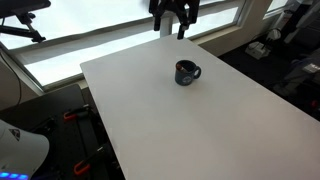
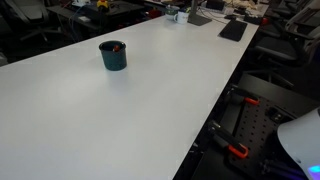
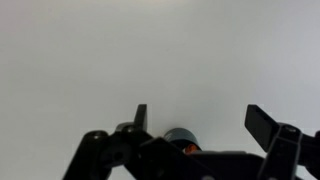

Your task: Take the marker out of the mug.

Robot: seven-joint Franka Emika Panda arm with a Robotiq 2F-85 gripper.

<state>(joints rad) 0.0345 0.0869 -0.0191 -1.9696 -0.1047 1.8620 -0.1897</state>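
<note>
Glossy dark mug (image 1: 187,72) stands upright on the smooth white table (image 1: 150,120), loop handle out to one side, thin reddish marker (image 2: 115,46) resting inside at the rim. Open tabletop all round it, edges well away; a dark flat slab (image 2: 232,30) lies at the far end. Gripper (image 1: 171,32) hangs well apart, jaws spread wide, gripping nothing.
</note>
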